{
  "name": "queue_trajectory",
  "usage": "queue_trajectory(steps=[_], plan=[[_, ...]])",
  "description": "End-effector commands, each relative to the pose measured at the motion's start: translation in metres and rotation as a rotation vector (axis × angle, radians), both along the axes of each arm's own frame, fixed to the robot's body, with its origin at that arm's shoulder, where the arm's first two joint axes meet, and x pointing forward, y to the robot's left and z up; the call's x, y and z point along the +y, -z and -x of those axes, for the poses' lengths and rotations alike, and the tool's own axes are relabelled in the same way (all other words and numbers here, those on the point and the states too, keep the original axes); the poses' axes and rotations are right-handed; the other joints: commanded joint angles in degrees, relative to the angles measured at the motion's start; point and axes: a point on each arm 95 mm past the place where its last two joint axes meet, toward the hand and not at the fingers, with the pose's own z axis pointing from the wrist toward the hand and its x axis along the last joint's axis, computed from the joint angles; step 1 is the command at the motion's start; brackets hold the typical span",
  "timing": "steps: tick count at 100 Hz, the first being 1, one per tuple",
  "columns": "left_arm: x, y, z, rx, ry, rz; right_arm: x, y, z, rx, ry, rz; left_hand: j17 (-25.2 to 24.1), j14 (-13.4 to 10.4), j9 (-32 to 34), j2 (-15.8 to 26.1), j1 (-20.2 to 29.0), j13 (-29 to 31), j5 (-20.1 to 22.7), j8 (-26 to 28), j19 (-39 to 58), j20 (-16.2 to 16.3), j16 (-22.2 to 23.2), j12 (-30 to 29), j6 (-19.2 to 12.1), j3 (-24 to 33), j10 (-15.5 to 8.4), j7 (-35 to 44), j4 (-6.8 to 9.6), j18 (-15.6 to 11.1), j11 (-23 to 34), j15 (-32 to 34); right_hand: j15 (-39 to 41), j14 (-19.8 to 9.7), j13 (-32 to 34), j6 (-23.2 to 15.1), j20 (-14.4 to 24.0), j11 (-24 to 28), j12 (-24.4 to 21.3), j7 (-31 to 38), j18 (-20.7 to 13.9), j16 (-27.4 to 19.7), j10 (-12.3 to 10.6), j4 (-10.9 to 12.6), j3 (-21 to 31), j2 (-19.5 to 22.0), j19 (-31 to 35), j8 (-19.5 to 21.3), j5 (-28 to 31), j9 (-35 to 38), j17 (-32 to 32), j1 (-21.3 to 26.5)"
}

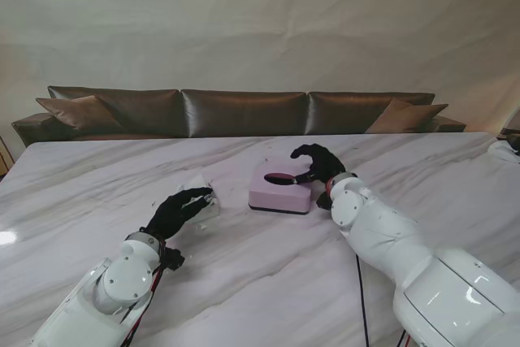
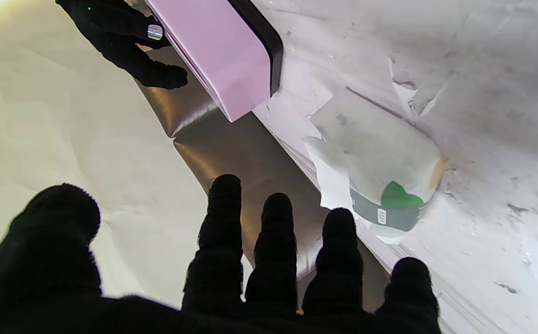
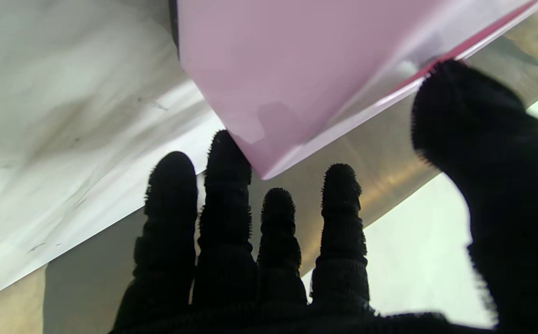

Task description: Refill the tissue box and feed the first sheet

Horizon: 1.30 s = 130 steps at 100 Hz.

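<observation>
I see a white marble worktop (image 1: 97,168) with grey veins, a brown leather sofa (image 1: 244,111) along its far edge, and a pale creased backdrop (image 1: 260,22) behind. The pink box (image 1: 280,188) sits mid-worktop; my right hand (image 1: 318,166) spreads its fingers at the box's right side, holding nothing. My left hand (image 1: 179,210), fingers apart, reaches at the tissue pack (image 1: 203,197) left of the box.

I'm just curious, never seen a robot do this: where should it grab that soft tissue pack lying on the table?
Probably across the short width of the tissue pack, from above: it lies flat and soft on the table, and the open left hand is right beside it.
</observation>
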Motion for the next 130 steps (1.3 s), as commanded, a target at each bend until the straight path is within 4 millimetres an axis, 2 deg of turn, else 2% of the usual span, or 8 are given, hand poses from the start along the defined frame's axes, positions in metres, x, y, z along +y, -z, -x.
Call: queue_trajectory(steps=[1, 44, 105, 117, 130], plan=[[-0.002, 0.003, 0.002, 0.012, 0.008, 0.007, 0.013, 0.005, 0.004, 0.003, -0.036, -0.012, -1.13, -0.34, -2.56, 1.81, -0.05, -0.60, 0.16, 0.81, 27.09, 0.96, 0.64, 0.38, -0.24, -1.09, -0.66, 0.66, -1.60, 1.57, 0.32, 0.15, 1.04, -2.72, 1.87, 0.33, 0.32, 0.69, 0.92, 0.81, -2.68, 0.10, -0.33, 0.79, 1.81, -2.27, 1.89, 0.47, -1.15, 0.28, -0.05, 0.92], [0.000, 0.004, 0.005, 0.015, -0.005, 0.014, 0.039, 0.011, 0.017, -0.047, -0.154, -0.059, -1.19, -0.38, -2.53, 2.01, -0.05, -0.61, 0.16, 0.84, 27.43, 1.01, 0.63, 0.36, -0.23, -1.14, -0.60, 0.70, -1.60, 1.70, 0.29, 0.10, 0.45, -3.27, 2.88, 0.42, -0.24, 0.77, 1.00, 0.91, -2.53, -0.16, -1.14, 0.85, 2.59, -2.95, 1.66, 0.51, -1.05, 1.72, -0.06, 1.76], [0.001, 0.004, 0.007, 0.009, -0.012, 0.023, 0.067, 0.017, 0.035, -0.115, -0.254, -0.107, -1.21, -0.30, -2.50, 2.12, -0.21, -0.60, 0.17, 0.82, 27.47, 0.91, 0.62, 0.30, -0.15, -1.25, -0.56, 0.66, -1.63, 1.68, 0.19, 0.03, -1.45, -3.66, 1.78, 2.07, -1.36, 0.99, 1.21, 1.38, -2.67, -0.98, -0.67, 0.78, 3.21, -3.54, 0.30, 0.66, -1.92, 0.95, -0.21, 2.58], [0.002, 0.005, 0.009, 0.009, -0.014, 0.025, 0.068, 0.015, 0.035, -0.126, -0.264, -0.095, -1.21, -0.29, -2.50, 2.11, -0.28, -0.60, 0.16, 0.82, 27.47, 0.90, 0.63, 0.30, -0.21, -1.28, -0.63, 0.66, -1.63, 1.68, 0.19, 0.02, -6.08, -3.22, -1.89, 1.75, -1.79, 0.56, 1.01, 1.17, -1.90, -3.37, -0.98, 0.59, 2.75, -2.56, -0.99, 0.51, -2.06, 0.53, -1.56, 0.51], [0.002, 0.005, 0.011, 0.009, -0.018, 0.027, 0.068, 0.006, 0.034, -0.146, -0.255, -0.089, -1.21, -0.26, -2.43, 2.04, -0.29, -0.55, 0.16, 0.82, 27.47, 0.89, 0.63, 0.31, -0.21, -1.29, -0.52, 0.66, -1.63, 1.68, 0.22, 0.01, -13.13, -2.06, -10.71, 1.11, -2.09, -0.15, 0.69, 0.30, -0.24, -7.65, -1.44, -0.09, 1.48, -1.13, -3.61, 0.06, -1.86, 0.36, -4.37, -4.45]])
